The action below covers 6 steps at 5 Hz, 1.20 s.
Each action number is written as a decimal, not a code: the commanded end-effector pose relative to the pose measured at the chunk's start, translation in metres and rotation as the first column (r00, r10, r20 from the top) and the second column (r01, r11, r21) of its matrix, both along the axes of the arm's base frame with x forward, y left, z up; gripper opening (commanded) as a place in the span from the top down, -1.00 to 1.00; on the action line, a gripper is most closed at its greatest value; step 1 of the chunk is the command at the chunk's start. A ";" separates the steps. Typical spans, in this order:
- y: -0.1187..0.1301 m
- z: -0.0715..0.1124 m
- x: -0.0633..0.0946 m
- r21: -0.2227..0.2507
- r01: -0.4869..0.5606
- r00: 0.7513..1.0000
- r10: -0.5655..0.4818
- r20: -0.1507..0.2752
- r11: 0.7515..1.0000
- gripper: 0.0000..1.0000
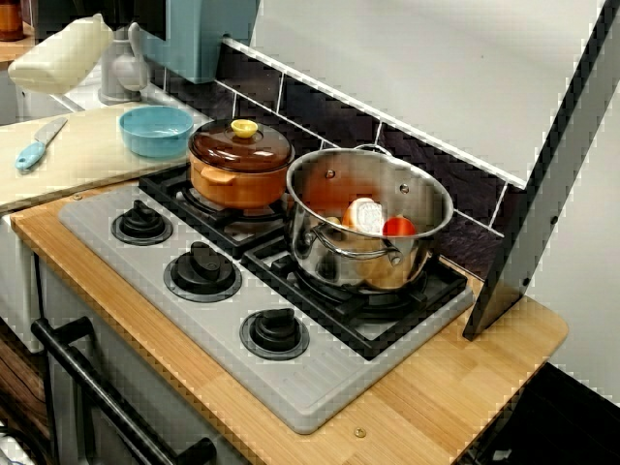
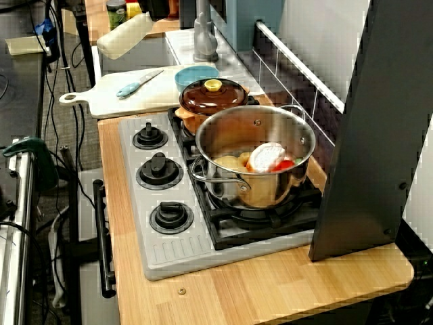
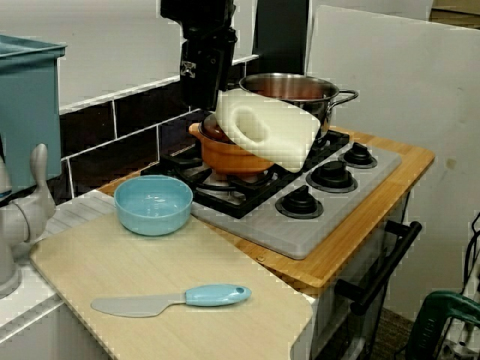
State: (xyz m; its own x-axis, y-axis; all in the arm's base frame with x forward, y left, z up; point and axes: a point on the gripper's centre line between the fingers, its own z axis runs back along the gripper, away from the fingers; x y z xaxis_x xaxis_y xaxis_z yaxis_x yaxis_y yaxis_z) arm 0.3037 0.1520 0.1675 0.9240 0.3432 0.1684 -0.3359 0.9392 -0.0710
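Toy kitchen: a wooden worktop (image 1: 436, 387) carrying a grey stove (image 1: 320, 392), backed by dark tiles, with a pale cutting board (image 3: 112, 262) at the sink end.

(a) The black hand hangs in the air, holding a cream-coloured container, tilted. No fingers can be made out in any view, but the container is seen in its grasp. In the view across the stove it lies over the far end of the cutting board, near the grey tap (image 1: 116, 63) and well apart from both pots. In the view from the sink end it merely overlaps the orange pot in the picture.

(b) The knife (image 3: 176, 298), with a light blue handle and grey blade, lies flat on the cutting board near its front edge.

(c) The blue bowl (image 3: 154, 204) stands upright on the board, just beside the stove.

(d) The orange pot (image 1: 232, 184) sits on the rear burner under a brown lid (image 1: 240, 147) with a yellow knob (image 1: 244, 127).

(e) The steel pot (image 1: 329, 247), touching or nearly touching the orange pot, holds a white-and-orange piece (image 1: 365, 215) and a red piece (image 1: 398, 228).

(f) Three black dials (image 1: 202, 269) line the stove's front.
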 end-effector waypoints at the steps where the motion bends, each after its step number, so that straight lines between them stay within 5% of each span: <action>1: -0.003 0.035 -0.016 0.099 -0.079 0.987 0.063 0.148 0.992 1.00; 4: 0.006 0.041 -0.023 0.144 -0.171 0.960 0.132 0.249 0.975 1.00; 6: 0.009 0.042 -0.032 0.159 -0.274 0.917 0.208 0.341 0.949 1.00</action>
